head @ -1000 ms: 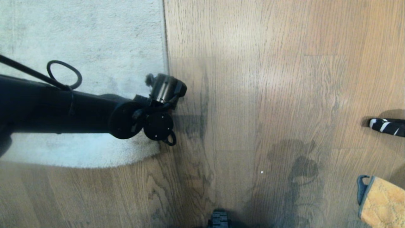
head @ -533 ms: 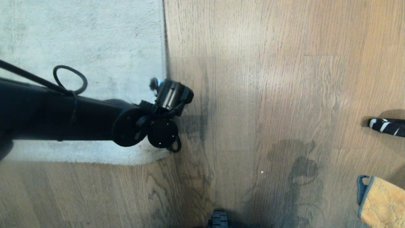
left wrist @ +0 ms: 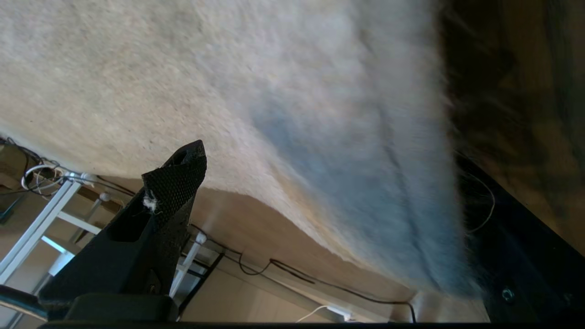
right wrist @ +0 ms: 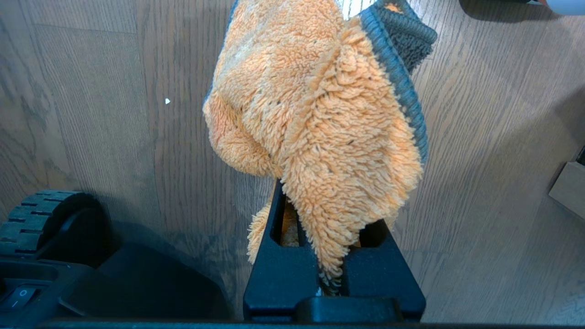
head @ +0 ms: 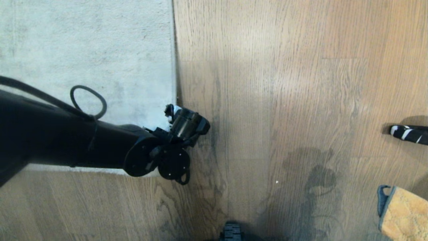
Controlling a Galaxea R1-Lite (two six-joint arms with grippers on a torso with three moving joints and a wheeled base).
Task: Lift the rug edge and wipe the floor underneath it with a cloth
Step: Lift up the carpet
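Note:
The pale grey rug (head: 100,50) lies flat at the upper left, its straight rug edge (head: 174,67) meeting the brown wood-grain floor (head: 267,100). My left arm reaches in from the left, and its wrist (head: 185,125) hangs over the border just above the rug's near corner. In the left wrist view my left gripper (left wrist: 320,205) is open with the rug's edge between the jaws, one black finger (left wrist: 176,183) close to the rug pile (left wrist: 228,68). My right gripper (right wrist: 329,205) is shut on a fluffy orange cloth (right wrist: 320,114) with grey trim, low on the right (head: 404,214).
A black-and-white striped object (head: 409,134) lies on the floor at the right edge. My base's black wheel (head: 231,232) shows at the bottom middle. Beyond the rug, the left wrist view shows cables (left wrist: 292,274) and a white frame (left wrist: 41,224).
My left arm has swung nearer along the rug's border toward its near corner and slightly right. The rug's near border now looks straight instead of bulging. The right arm and cloth have not moved.

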